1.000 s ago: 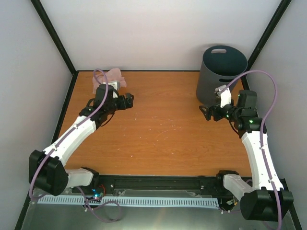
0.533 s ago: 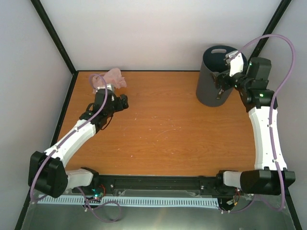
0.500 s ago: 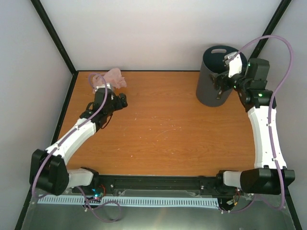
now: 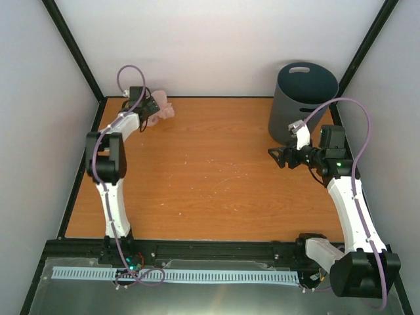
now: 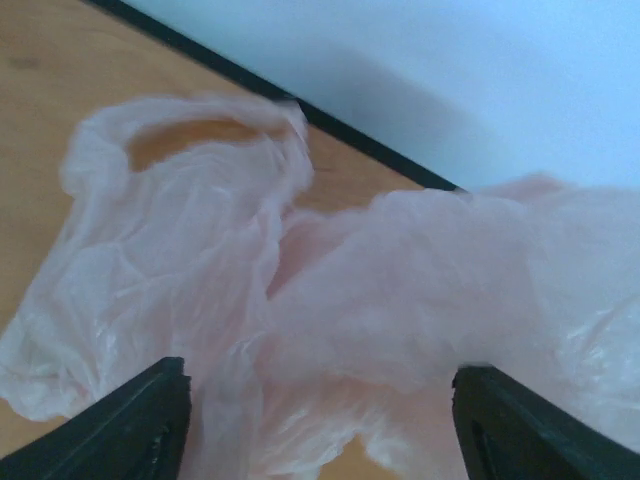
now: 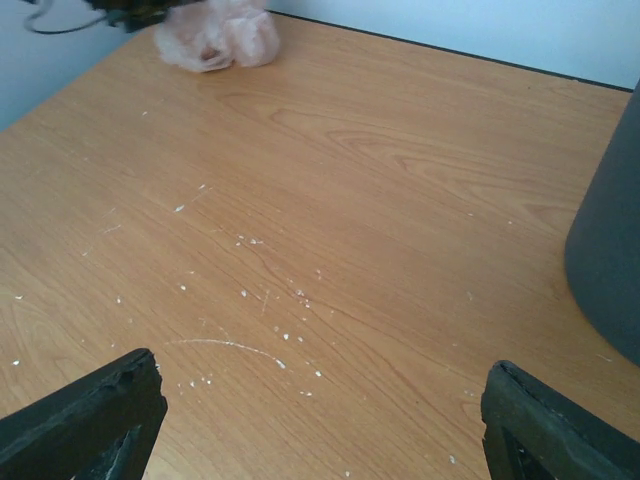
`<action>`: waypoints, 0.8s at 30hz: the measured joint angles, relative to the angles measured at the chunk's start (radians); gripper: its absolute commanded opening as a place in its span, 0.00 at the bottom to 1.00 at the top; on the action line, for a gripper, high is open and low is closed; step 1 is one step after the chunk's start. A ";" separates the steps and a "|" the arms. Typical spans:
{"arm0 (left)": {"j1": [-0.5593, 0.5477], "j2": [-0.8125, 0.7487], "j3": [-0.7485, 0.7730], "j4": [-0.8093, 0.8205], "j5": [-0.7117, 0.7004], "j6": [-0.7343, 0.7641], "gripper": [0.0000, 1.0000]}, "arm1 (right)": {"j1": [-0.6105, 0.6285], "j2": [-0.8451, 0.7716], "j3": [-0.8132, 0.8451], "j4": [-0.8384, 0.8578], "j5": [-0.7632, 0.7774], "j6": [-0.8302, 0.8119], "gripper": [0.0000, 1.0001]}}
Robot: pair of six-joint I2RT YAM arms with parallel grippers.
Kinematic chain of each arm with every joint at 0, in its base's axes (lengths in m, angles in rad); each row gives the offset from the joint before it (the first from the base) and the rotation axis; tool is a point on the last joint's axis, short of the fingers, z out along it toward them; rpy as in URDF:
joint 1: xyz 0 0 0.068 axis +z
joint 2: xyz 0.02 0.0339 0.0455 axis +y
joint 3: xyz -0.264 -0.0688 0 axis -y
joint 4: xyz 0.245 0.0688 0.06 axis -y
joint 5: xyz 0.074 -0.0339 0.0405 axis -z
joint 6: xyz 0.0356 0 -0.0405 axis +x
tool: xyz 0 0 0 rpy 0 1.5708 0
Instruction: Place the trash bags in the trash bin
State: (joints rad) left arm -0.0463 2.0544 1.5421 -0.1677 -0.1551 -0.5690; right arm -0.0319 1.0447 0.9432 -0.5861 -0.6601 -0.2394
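Observation:
The pale-pink trash bag lies crumpled in the table's far left corner. In the left wrist view the bag fills the frame, with a handle loop at the upper left. My left gripper is right at the bag, open, and its fingertips stand wide on either side of the plastic, closing on it. The dark grey trash bin stands upright at the far right, and its wall shows in the right wrist view. My right gripper is open and empty, well above the table in front of the bin.
Black frame posts and pale walls close in the table at the back and sides. The bag sits against the back wall's black base strip. The right wrist view shows scratched wood and the bag far off.
My left arm has stretched out to the far left corner and brought its open gripper onto the bag. My right gripper still hangs well above the table in front of the bin.

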 measured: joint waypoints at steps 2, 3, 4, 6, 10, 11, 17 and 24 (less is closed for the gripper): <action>-0.001 0.145 0.166 -0.020 0.057 0.019 0.32 | 0.000 -0.001 -0.005 0.010 -0.011 0.000 0.86; -0.004 0.183 0.199 -0.025 0.083 0.023 0.18 | 0.000 -0.003 -0.007 0.017 -0.014 0.000 0.86; -0.008 0.202 0.208 -0.032 0.106 0.031 0.09 | 0.000 -0.007 -0.010 0.024 -0.016 0.000 0.86; -0.021 0.196 0.160 -0.038 0.138 0.045 0.01 | 0.000 -0.016 -0.011 0.032 -0.020 0.000 0.86; -0.090 0.014 -0.111 0.029 0.207 0.071 0.01 | 0.000 -0.036 -0.016 0.049 -0.030 -0.003 0.85; -0.117 -0.050 -0.182 0.051 0.227 0.072 0.01 | 0.000 -0.039 -0.016 0.050 -0.031 -0.003 0.85; -0.444 -0.536 -0.539 0.227 0.410 0.060 0.01 | 0.000 -0.051 -0.016 0.051 -0.041 -0.017 0.85; -0.554 -0.756 -0.729 0.273 0.521 0.036 0.01 | 0.000 -0.068 0.016 -0.080 -0.112 -0.181 0.88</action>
State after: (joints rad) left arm -0.6003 1.2984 0.8135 0.1051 0.3660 -0.5331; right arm -0.0322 0.9764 0.9588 -0.6659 -0.7719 -0.4206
